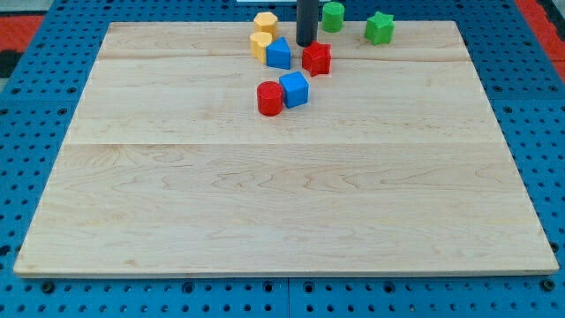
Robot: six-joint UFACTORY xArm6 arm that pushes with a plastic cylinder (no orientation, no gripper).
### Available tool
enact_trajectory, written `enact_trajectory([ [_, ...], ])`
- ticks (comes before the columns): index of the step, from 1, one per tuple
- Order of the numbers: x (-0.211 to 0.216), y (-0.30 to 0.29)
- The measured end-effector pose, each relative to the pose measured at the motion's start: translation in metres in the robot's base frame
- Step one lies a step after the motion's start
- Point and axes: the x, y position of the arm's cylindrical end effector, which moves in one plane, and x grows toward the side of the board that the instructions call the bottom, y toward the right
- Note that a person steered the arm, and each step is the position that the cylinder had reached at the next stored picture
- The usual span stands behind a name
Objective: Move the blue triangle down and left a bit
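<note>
The blue triangle [279,54] sits near the view's top centre of the wooden board [282,203], touching a yellow block [259,43] on its left. My tip [305,43] is down on the board just up and to the right of the blue triangle, between it and the red star [316,58]. I cannot tell whether the tip touches the triangle; only a small gap, if any, shows.
A yellow hexagon [266,23] lies above the yellow block. A red cylinder [269,98] and a blue cube [294,89] sit together just below the triangle. A green cylinder [333,16] and a green star [380,27] are at the top right.
</note>
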Motion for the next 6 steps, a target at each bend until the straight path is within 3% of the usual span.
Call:
enact_trajectory([
  [1,0.001,-0.027],
  [4,0.051,-0.035],
  [6,0.052,-0.055],
])
